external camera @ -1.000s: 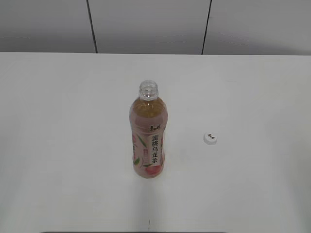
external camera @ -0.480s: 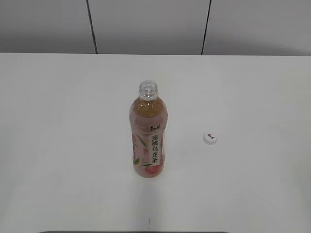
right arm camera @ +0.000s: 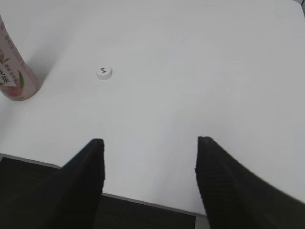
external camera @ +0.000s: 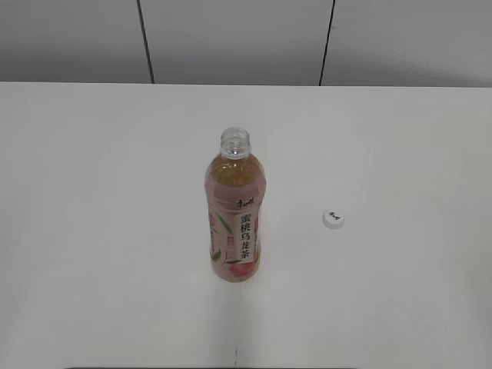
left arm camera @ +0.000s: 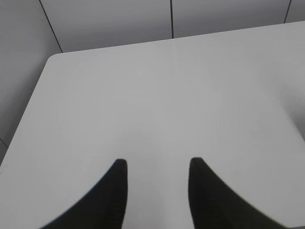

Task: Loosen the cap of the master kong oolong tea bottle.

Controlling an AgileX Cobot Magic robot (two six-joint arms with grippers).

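Observation:
The master kong oolong tea bottle (external camera: 234, 217) stands upright near the middle of the white table, its neck open with no cap on it. Its lower part shows at the left edge of the right wrist view (right arm camera: 13, 71). The small white cap (external camera: 332, 220) lies flat on the table to the right of the bottle, logo up; it also shows in the right wrist view (right arm camera: 104, 72). My left gripper (left arm camera: 157, 162) is open and empty over bare table. My right gripper (right arm camera: 149, 141) is open and empty above the table's near edge, well short of the cap. Neither gripper shows in the exterior view.
The white table (external camera: 115, 169) ends at a grey panelled wall (external camera: 231, 38) at the back. The left wrist view shows the table's rounded far-left corner (left arm camera: 52, 58). The table's front edge (right arm camera: 143, 200) runs under my right gripper.

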